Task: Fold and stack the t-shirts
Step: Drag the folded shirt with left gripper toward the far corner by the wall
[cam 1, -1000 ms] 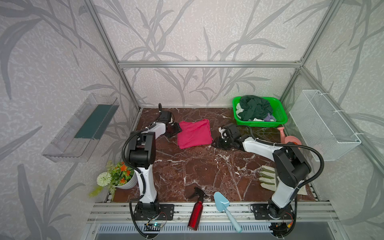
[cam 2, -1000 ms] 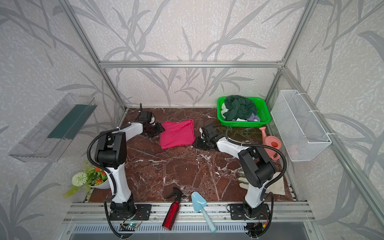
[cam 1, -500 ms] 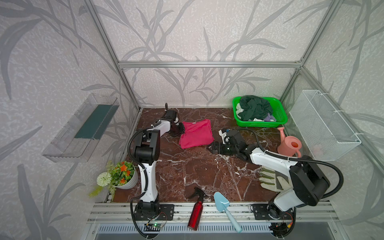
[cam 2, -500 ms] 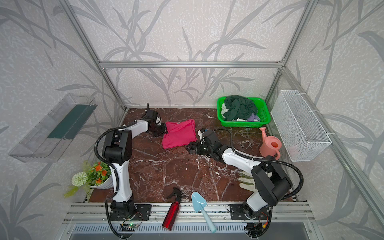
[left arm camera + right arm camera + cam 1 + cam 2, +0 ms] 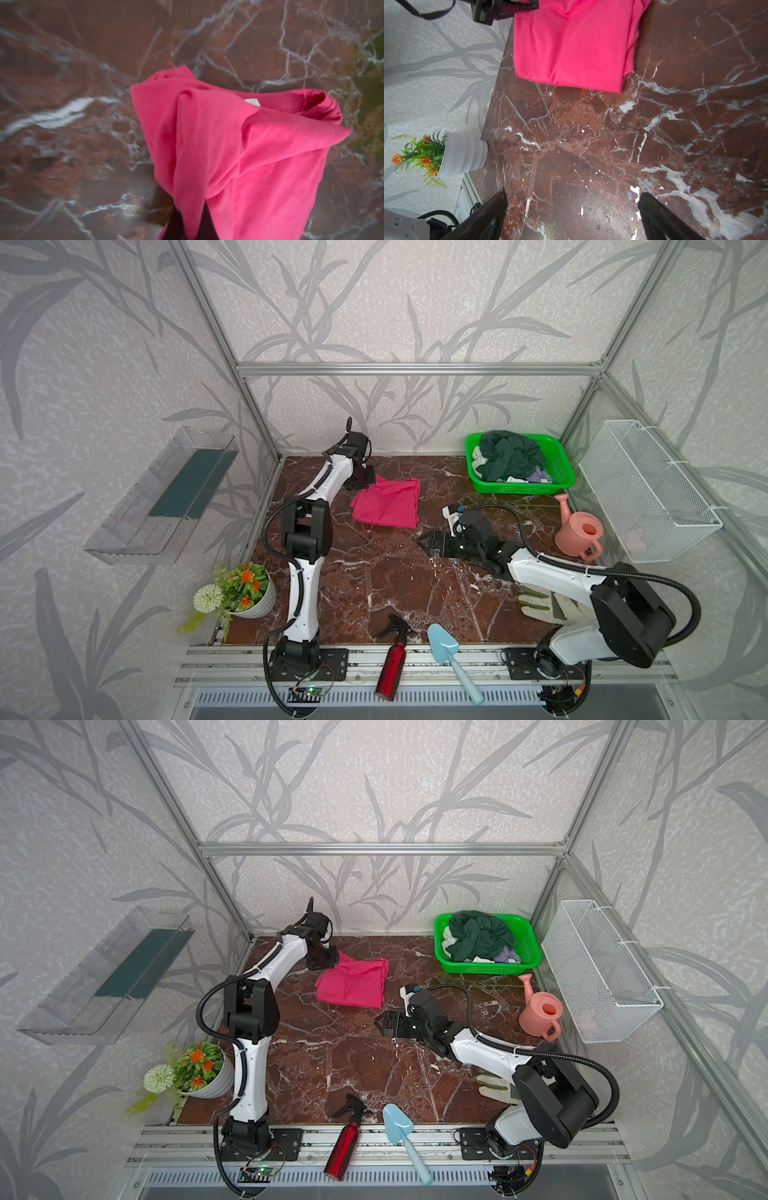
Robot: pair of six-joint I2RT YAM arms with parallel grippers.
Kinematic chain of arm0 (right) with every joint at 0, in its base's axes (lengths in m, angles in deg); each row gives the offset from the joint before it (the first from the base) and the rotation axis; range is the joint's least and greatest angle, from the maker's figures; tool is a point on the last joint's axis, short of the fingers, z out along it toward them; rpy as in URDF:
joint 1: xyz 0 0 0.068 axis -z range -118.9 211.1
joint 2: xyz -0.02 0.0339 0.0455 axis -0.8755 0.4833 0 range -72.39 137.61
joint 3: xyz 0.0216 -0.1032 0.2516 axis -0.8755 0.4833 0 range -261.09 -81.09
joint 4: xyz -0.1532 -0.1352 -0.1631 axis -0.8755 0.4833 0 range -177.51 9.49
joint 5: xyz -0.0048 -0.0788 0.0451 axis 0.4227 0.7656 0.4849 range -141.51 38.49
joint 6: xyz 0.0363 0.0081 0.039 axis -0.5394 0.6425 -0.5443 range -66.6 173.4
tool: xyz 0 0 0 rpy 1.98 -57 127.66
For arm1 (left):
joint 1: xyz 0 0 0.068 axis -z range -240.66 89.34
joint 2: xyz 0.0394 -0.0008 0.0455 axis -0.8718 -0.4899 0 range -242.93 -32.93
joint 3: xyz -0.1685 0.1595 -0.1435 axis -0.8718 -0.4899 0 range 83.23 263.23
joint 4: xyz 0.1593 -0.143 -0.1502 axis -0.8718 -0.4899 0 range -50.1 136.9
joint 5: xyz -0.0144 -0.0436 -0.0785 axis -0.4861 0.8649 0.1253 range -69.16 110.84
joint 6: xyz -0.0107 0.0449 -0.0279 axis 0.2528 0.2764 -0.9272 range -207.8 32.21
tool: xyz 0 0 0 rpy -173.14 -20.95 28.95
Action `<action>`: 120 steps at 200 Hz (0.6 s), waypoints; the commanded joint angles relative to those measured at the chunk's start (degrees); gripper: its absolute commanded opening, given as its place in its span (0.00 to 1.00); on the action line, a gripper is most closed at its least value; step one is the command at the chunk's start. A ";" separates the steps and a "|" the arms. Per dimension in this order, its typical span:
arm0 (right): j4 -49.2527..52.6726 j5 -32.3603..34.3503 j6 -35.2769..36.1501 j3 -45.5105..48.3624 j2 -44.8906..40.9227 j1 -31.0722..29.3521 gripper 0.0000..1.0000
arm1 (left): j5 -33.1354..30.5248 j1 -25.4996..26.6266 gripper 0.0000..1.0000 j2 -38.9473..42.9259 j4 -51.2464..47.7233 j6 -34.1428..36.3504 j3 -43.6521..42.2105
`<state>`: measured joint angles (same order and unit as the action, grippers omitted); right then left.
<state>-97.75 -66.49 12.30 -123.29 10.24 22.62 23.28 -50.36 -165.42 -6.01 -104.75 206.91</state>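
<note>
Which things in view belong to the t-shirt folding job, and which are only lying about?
Job: pink t-shirt, gripped by the left pincer; dark green t-shirt and pale shirts in the green basket.
Lying about: watering can, work glove, trowel, spray bottle, flower pot, wire basket.

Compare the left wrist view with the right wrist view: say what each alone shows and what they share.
Only the left wrist view: the white neck label and the bunched folds around it. Only the right wrist view: the potted plant, the wallpapered wall, and the open, empty right hand. Both: the pink t-shirt, the marble table, and the left hand shut on the shirt's corner.
</note>
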 commanded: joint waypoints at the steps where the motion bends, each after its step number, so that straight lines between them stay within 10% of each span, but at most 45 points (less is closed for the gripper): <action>1: 0.04 0.65 0.39 0.22 -2.44 -0.28 0.99 | -13.36 -2.12 0.00 -4.46 -12.30 6.32 8.70; 77: 1.00 1.32 0.12 1.36 -3.35 -0.34 0.99 | -22.15 -10.19 0.00 -9.24 -13.47 9.25 18.40; 120: 1.71 0.97 0.26 0.31 -2.15 -0.28 0.99 | -14.86 -16.09 0.00 -9.80 -12.85 6.82 17.92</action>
<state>-96.83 -65.88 12.32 -122.37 8.91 22.60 4.94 -64.02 -174.38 -17.59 -97.36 223.12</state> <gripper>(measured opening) 0.990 0.058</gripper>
